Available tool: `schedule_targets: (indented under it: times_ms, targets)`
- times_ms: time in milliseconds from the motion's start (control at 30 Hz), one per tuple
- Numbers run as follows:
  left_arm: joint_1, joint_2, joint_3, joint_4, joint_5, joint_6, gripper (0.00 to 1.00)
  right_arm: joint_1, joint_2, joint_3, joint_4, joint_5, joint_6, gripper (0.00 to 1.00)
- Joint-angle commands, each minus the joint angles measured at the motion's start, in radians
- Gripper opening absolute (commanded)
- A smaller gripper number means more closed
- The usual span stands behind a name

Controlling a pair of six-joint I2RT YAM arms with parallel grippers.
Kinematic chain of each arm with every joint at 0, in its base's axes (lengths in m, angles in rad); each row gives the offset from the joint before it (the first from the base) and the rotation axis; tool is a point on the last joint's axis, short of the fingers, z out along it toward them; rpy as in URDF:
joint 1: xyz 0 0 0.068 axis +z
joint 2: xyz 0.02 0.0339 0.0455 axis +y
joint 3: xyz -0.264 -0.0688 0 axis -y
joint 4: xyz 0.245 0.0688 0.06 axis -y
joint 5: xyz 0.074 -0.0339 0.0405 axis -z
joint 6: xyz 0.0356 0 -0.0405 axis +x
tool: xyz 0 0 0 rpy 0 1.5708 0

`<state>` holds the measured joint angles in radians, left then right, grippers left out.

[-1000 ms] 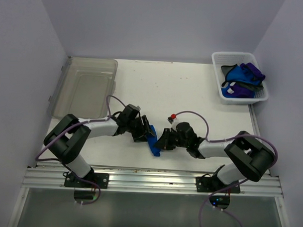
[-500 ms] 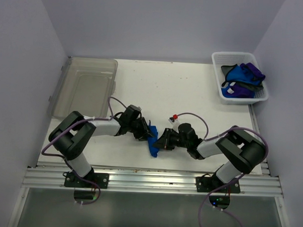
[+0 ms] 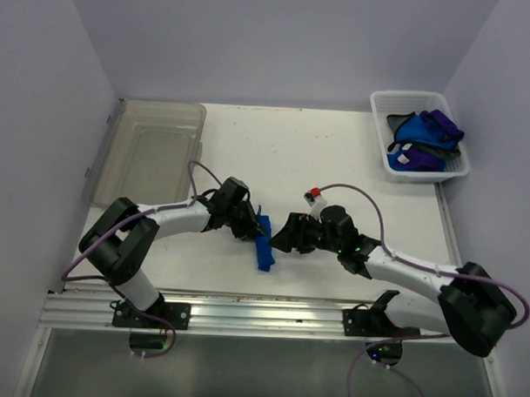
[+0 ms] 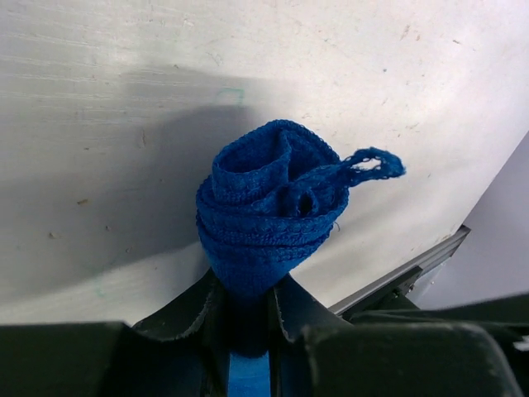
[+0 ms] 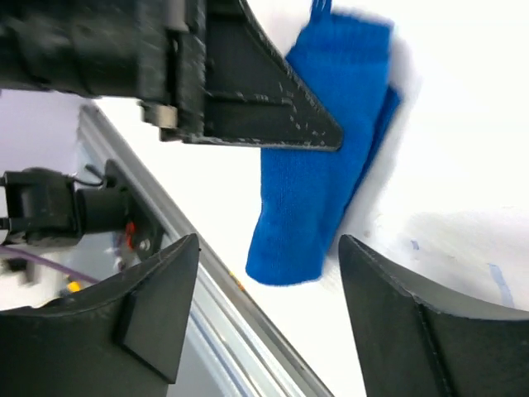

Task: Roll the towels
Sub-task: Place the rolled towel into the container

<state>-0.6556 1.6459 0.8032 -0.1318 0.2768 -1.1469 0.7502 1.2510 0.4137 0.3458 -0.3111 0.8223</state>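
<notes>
A bright blue towel (image 3: 263, 243), rolled into a short tight bundle, lies on the white table (image 3: 336, 157) between both arms. My left gripper (image 3: 252, 227) is shut on its upper end. In the left wrist view the roll (image 4: 264, 203) sticks out from between the black fingers (image 4: 186, 310), with my left gripper (image 4: 245, 291) clamped on it and a loose corner loop at its right. My right gripper (image 3: 282, 237) stands open just right of the roll. In the right wrist view the towel (image 5: 324, 169) lies beyond my right gripper (image 5: 269, 240), untouched by the fingers.
A white basket (image 3: 381, 155) at the back right holds more blue towels (image 3: 422, 128) and a purple one (image 3: 414, 158). A clear plastic bin (image 3: 153, 151) sits at the back left. The metal rail (image 3: 261, 316) runs along the near table edge, close to the roll.
My right gripper has opened, let go of the roll and drawn back to the right. My left gripper has closed on the roll's upper end.
</notes>
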Motion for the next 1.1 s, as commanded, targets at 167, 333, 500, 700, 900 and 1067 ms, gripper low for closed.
schedule_targets:
  times_ms: [167, 333, 500, 700, 900, 1067]
  targets:
    - [0.056, -0.133, 0.134, -0.152, -0.056, 0.070, 0.15, -0.014, -0.341, 0.167, -0.608, 0.419, -0.230, 0.75]
    - [0.146, -0.161, 0.303, -0.276, -0.065, 0.140, 0.15, -0.014, -0.392, 0.203, -0.712, 0.498, -0.249, 0.75]
    - [0.362, -0.167, 0.497, -0.368, -0.061, 0.231, 0.15, -0.015, -0.383, 0.224, -0.725, 0.492, -0.256, 0.75]
    - [0.638, -0.126, 0.610, -0.345, -0.053, 0.245, 0.15, -0.014, -0.349, 0.237, -0.712, 0.472, -0.262, 0.75]
    - [0.803, -0.009, 0.620, -0.122, -0.065, 0.118, 0.15, -0.014, -0.291, 0.247, -0.697, 0.440, -0.259, 0.75]
    - [0.858, 0.159, 0.614, 0.114, -0.047, -0.034, 0.16, -0.014, -0.243, 0.260, -0.696, 0.429, -0.247, 0.75]
